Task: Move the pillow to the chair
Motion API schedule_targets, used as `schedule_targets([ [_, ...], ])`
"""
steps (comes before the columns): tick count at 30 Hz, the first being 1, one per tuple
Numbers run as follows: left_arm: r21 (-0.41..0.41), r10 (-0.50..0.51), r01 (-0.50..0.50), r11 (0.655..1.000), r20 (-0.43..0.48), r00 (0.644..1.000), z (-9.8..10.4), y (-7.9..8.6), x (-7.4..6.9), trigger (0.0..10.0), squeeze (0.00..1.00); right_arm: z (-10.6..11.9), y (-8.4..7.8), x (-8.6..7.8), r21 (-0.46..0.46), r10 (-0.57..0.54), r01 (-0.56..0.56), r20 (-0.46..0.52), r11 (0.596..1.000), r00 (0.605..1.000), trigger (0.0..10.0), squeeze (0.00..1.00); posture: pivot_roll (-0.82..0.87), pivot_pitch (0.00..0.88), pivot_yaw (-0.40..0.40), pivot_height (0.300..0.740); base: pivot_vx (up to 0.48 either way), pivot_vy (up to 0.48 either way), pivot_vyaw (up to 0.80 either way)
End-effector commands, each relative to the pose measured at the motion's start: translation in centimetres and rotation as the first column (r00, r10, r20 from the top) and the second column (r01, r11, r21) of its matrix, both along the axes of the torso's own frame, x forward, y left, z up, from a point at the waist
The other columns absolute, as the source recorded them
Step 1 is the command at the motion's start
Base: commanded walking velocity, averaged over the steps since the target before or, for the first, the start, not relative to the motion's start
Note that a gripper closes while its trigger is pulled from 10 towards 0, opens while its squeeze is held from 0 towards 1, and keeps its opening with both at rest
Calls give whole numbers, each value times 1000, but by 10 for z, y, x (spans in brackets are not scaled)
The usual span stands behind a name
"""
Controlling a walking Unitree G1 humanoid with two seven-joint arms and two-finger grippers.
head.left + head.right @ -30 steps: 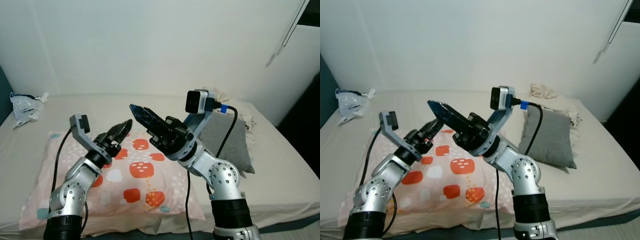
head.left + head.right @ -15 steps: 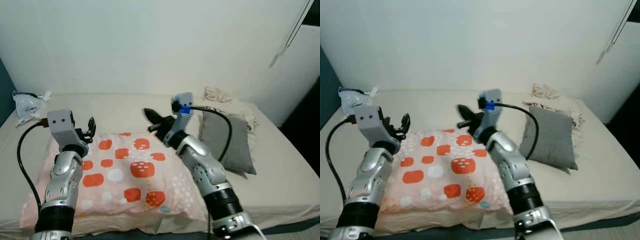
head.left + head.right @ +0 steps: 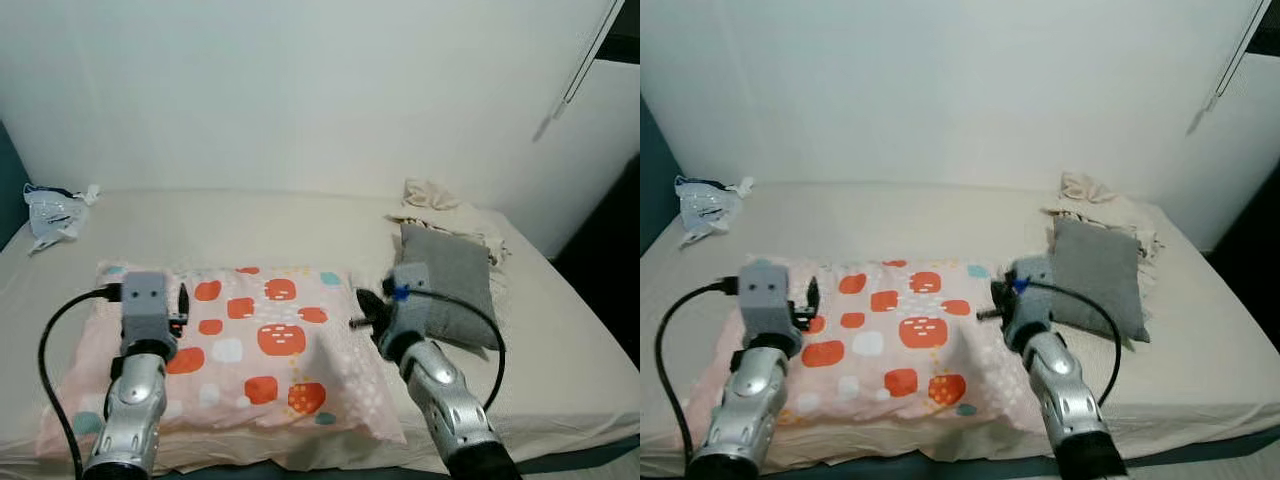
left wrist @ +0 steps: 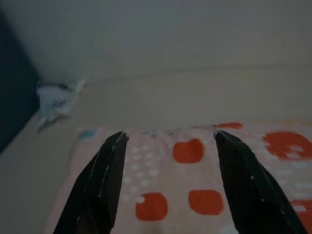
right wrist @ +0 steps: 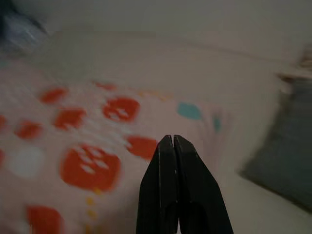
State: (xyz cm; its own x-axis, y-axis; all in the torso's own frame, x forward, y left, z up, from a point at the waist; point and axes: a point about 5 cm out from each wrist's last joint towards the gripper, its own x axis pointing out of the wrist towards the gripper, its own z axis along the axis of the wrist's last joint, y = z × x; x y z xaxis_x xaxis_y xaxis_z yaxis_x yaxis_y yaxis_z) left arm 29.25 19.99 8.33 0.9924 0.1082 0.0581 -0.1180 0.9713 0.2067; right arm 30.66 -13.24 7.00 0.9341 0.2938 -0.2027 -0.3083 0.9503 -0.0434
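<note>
Pink cotton with red, white and teal blotches: the large patterned pillow [image 3: 235,345] is lying flat on the beige bed [image 3: 300,215], toward its near edge, not yet lifted. No chair can be made out, so it cannot be placed.

A likely failure, as I judge it, is a one-sided pick. The right tool [image 5: 180,187] is pointing at the pillow with its two black fingers pressed together on nothing; if it were to arrive that way it would only push the soft cover, and the wide pillow would sag or slip from a single pinch. The small grey cushion [image 3: 450,285], just beside the pillow on its right, could also be nudged or caught by mistake.

The left tool [image 4: 168,180] is hovering over the pillow's left end with its fingers spread wide, forearm rising from below. The right arm is reaching in high at the pillow's right edge, its cable looping behind. A crumpled plastic bag [image 3: 52,212] is sitting well apart from the pillow, at the bed's far left.
</note>
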Motion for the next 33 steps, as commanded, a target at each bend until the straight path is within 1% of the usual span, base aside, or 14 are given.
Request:
schedule_targets([
  [1,66,-43,45,997,-25,999,-9,-6,-2,10000,0,-7,-4,-2,-84,1,-1,8,996,1000,10000,0,-12,0,-116,740,0,0,0],
  [2,66,-43,45,997,-25,999,-9,-6,-2,10000,0,-7,-4,-2,-84,1,-1,8,996,1000,10000,0,-12,0,-116,740,0,0,0],
  [3,191,-84,82,978,5,996,-7,-7,-3,10000,0,-9,-5,-2,-124,8,-3,38,992,999,10000,0,-29,0,-99,740,0,0,0],
  [6,225,-111,107,968,4,994,-9,-7,-5,10000,0,-11,-3,-3,-151,25,-18,49,988,998,10000,0,-34,0,-97,740,0,0,0],
  [8,156,-49,50,986,-14,999,-13,-1,-5,10000,0,-9,-7,-2,-158,3,9,77,987,997,10000,0,-41,0,-92,740,0,0,0],
  [10,145,-48,53,988,-37,998,-15,2,-6,10000,0,-8,-12,-4,-204,-13,37,116,978,993,10000,0,-49,0,-85,740,0,0,0],
  [12,98,-35,41,994,-55,998,-19,6,-8,10000,0,-12,-17,-6,-146,-64,77,94,986,994,10000,0,-63,1,-76,740,0,0,0],
  [14,-2,-14,14,1000,-62,998,-24,7,-9,10000,0,-16,-23,-10,-178,-79,97,103,979,992,10000,0,-66,0,-67,740,0,0,0],
  [16,-62,-94,92,994,-35,995,-19,-3,-9,10000,0,-21,-26,-14,-188,-71,86,86,978,994,10000,0,-64,21,-61,740,0,0,0],
  [20,-86,-167,165,983,-22,986,-17,-15,-9,10000,0,-25,-31,-18,-199,-80,96,88,975,993,10000,0,-74,21,-53,740,0,0,0],
  [21,-68,-167,164,984,-53,984,-20,-18,-6,10000,0,-31,-33,-22,-179,-124,133,62,975,990,10000,0,-69,35,-50,740,0,0,0],
  [27,-115,-65,52,992,-111,992,-25,-12,2,10000,0,-41,-26,-28,-182,-114,118,31,976,993,10000,0,-48,47,-69,740,0,0,0],
  [31,-77,-86,78,994,-110,990,-21,-13,3,10000,0,-39,-23,-20,-173,-153,153,17,973,988,10000,0,-39,64,-74,740,0,0,0],
  [33,-86,-98,87,992,-121,988,-23,-13,1,10000,0,-39,-21,-18,-169,-113,109,-13,980,993,10000,0,-44,69,-75,740,0,0,0],
])
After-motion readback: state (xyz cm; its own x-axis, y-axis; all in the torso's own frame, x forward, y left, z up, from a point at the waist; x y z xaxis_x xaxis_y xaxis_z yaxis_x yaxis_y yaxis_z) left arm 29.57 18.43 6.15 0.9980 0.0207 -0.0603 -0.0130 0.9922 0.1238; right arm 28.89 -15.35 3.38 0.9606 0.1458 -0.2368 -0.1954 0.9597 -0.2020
